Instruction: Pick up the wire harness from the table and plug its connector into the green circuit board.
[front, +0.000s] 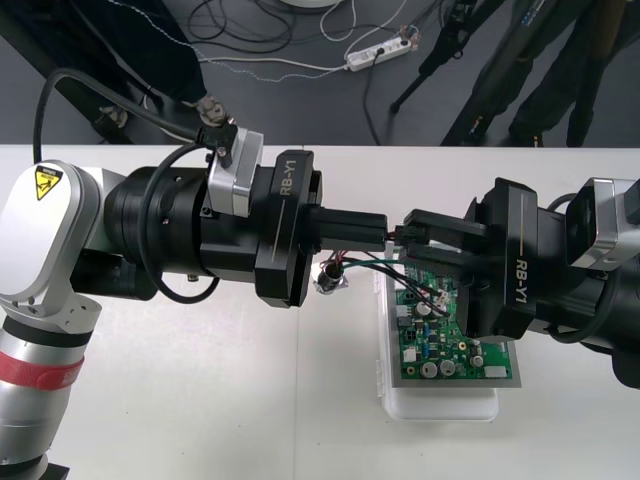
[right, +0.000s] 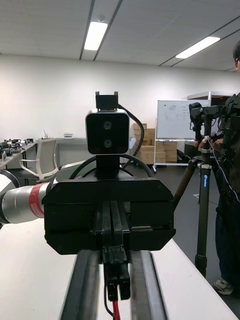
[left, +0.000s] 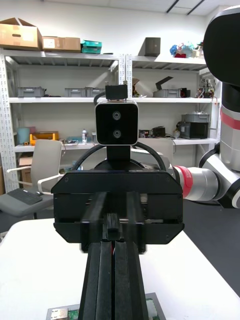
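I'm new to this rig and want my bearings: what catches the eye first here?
The two arms meet tip to tip above the green circuit board: the left gripper has its fingers shut on the black plug of the wire harness, and the right gripper is opening to let go of it. Its wires sag beneath them, with the metal socket off the board's left side.

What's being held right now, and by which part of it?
The wire harness, by its black plug: the left gripper is shut on it, and the right gripper is letting go of it from the opposite side. The wires and metal socket trail loose.
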